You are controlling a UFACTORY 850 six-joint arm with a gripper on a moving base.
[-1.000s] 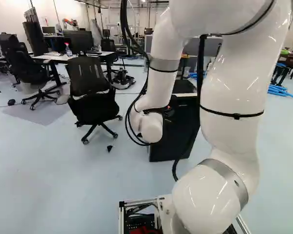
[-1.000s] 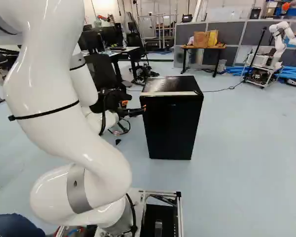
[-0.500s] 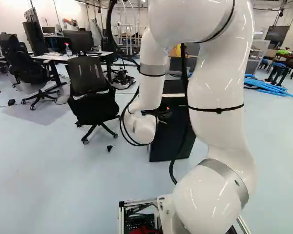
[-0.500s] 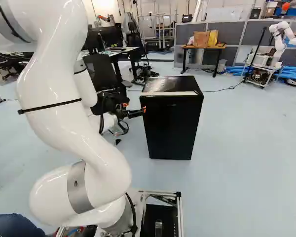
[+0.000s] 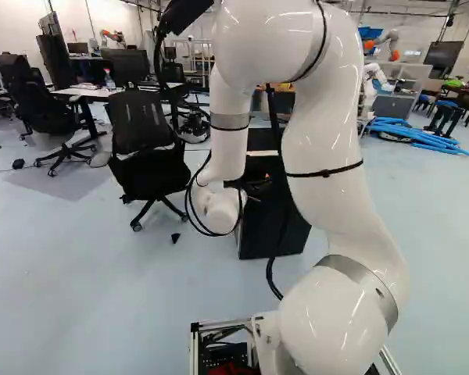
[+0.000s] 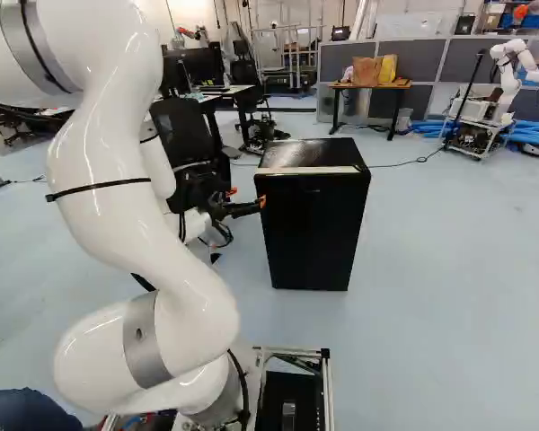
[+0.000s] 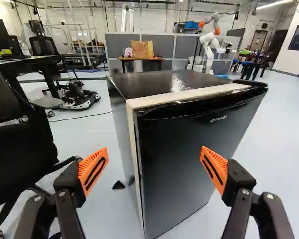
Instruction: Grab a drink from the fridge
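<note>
Drink of any sort is out of sight; presumably it sits inside the black fridge (image 6: 312, 233), whose door (image 7: 189, 149) looks closed, so opening that door is likely the step in hand. The gripper (image 7: 153, 162) is beside the fridge's upper front edge, on the robot's left of it. Its jaws stand wide apart with nothing gripped; whether one side touches the fridge I cannot tell. In the wrist view one jaw is seen against the door's face and the other past the cabinet's side, which suggests the spread is meant to suit that front edge. A pale strip (image 7: 179, 96) runs along the front of the fridge's top, behind the door, and probably marks the seam to work at. The arm (image 6: 117, 206) reaches round on the robot's left of the fridge, perhaps to leave the front free for the door to swing. An office chair (image 5: 144, 141) stands on that same side of the fridge, so a wide pull could bring the arm near it. If the jaws close short of the door's edge, they may merely slide off or nudge the fridge. Once it is open, the gripper should need a fresh approach from the fridge's front.
</note>
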